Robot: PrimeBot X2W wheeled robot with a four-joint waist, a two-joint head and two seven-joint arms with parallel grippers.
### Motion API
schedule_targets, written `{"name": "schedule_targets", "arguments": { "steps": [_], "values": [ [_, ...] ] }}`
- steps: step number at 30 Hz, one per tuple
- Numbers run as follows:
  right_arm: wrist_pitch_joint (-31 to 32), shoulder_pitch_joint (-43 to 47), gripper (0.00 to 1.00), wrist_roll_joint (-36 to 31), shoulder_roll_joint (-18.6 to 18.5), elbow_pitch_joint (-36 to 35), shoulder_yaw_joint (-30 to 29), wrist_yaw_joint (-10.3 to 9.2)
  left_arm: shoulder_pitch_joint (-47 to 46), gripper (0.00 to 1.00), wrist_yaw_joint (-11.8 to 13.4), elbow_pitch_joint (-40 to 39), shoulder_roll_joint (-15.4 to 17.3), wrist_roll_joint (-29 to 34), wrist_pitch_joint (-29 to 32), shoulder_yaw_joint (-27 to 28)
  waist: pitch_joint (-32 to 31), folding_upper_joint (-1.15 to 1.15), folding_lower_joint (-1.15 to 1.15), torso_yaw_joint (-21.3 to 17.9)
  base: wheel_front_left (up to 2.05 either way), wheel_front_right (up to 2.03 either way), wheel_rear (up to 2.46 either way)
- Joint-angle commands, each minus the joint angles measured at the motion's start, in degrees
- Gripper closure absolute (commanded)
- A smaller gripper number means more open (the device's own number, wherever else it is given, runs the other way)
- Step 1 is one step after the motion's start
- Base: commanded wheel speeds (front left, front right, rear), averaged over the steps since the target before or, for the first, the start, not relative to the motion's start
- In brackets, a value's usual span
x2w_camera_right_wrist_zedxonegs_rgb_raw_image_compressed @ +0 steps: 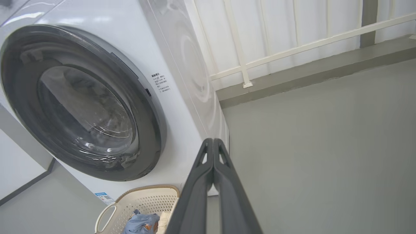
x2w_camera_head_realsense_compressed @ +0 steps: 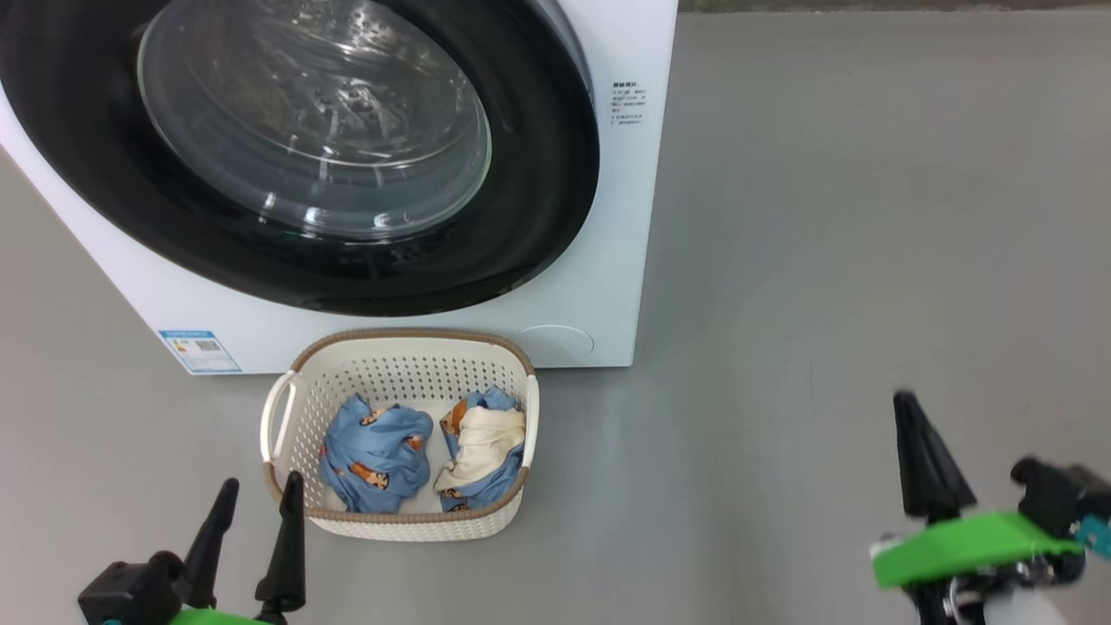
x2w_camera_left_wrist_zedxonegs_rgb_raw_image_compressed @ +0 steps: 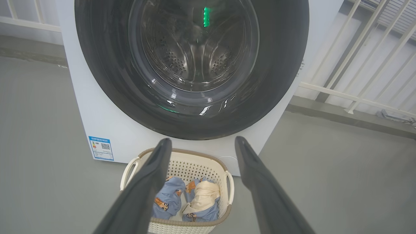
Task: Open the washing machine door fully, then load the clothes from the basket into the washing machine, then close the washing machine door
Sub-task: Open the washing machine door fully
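The white washing machine (x2w_camera_head_realsense_compressed: 599, 286) stands on the floor with its black-rimmed round door (x2w_camera_head_realsense_compressed: 538, 156) closed; the steel drum shows through the glass (x2w_camera_left_wrist_zedxonegs_rgb_raw_image_compressed: 195, 48). In front sits the cream basket (x2w_camera_head_realsense_compressed: 399, 347) holding blue printed clothes (x2w_camera_head_realsense_compressed: 375, 456) and a cream-white piece (x2w_camera_head_realsense_compressed: 486, 438). My left gripper (x2w_camera_head_realsense_compressed: 259, 490) is open at the basket's near left corner, nothing between its fingers. In the left wrist view its gripper (x2w_camera_left_wrist_zedxonegs_rgb_raw_image_compressed: 203, 143) frames the basket (x2w_camera_left_wrist_zedxonegs_rgb_raw_image_compressed: 182, 156). My right gripper (x2w_camera_head_realsense_compressed: 907, 408) is shut and empty, over bare floor right of the basket; its fingertips (x2w_camera_right_wrist_zedxonegs_rgb_raw_image_compressed: 213, 143) press together.
Grey floor (x2w_camera_head_realsense_compressed: 825, 217) spreads to the right of the machine. A white railing (x2w_camera_right_wrist_zedxonegs_rgb_raw_image_compressed: 292, 48) with a low ledge runs behind and to the right. A blue label sticker (x2w_camera_head_realsense_compressed: 200, 350) is on the machine's lower left front.
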Motion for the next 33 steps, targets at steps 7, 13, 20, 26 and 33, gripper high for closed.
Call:
{"name": "schedule_targets", "arguments": {
  "steps": [7,13,20,26,33],
  "values": [
    [-0.70,-10.73,1.00,7.31,0.47,-2.10,2.59,0.09,-2.80,0.00,-0.09,-1.68,0.74,-0.67,-0.37,1.73,1.44,0.00,0.00,0.18,0.00,0.00,0.00],
    [-0.70,-19.07,1.00,11.41,0.14,-1.96,3.19,0.09,-4.36,0.00,-0.09,-1.88,0.92,-1.03,-0.37,1.21,3.20,0.00,0.00,1.01,0.00,0.00,0.00],
    [-0.70,-28.21,1.00,25.56,-1.68,0.41,5.68,0.09,-6.98,0.00,-0.09,-1.85,1.00,-1.42,-0.37,0.25,5.54,0.00,0.00,2.80,0.00,0.00,0.00],
    [-0.03,-35.47,1.00,41.49,-6.19,4.99,12.07,0.09,-8.98,0.00,-0.09,-1.69,0.69,-1.97,-0.37,-0.86,7.78,0.00,0.00,4.68,0.00,0.00,0.00],
    [6.28,-42.53,1.00,54.19,-12.23,6.66,17.90,0.09,-11.16,0.00,-0.09,-1.55,0.51,-2.62,-0.37,-1.46,10.63,0.00,0.00,6.61,0.00,0.00,0.00]
  ]
}}
